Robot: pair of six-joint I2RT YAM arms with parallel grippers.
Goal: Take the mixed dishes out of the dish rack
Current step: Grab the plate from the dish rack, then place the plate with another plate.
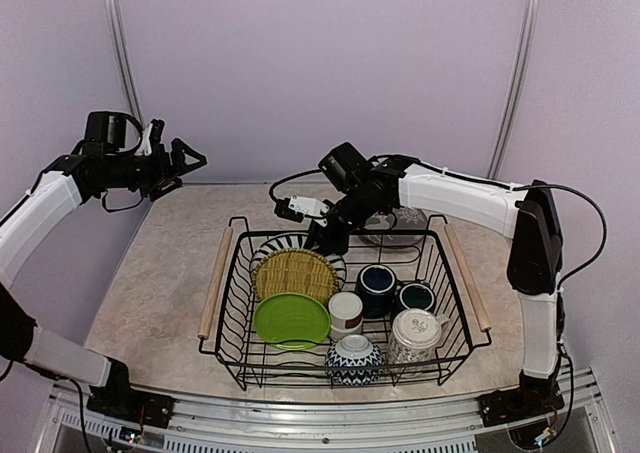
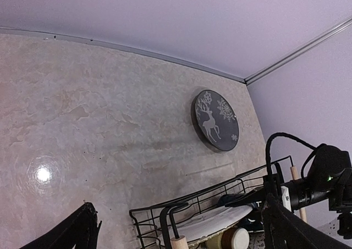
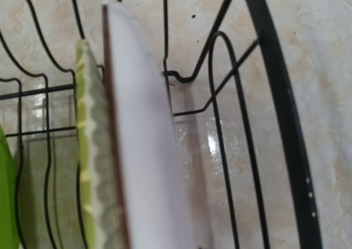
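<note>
Here, the right pincer (image 1: pixel 322 238) is reaching down at the far side of the dish rack (image 1: pixel 290 365), right at the upper rim of the black-and-white striped plate (image 1: pixel 283 245). This plate is standing on edge, farthest in a row of three, with its face running left to right. Whether the jaws are clenched on the rim cannot be told, as the fingers are lying outside the wrist view. The woven yellow plate (image 3: pixel 89 150) is leaning just beside it on the near side, with the lime-green plate (image 1: pixel 291 319) nearer again. The rack's far wires are crowding the other side. A dark reindeer plate (image 2: pixel 215 120) is lying on the surface (image 1: pixel 160 273) beyond. The left pincer (image 1: pixel 188 170) is hovering released, well apart.
</note>
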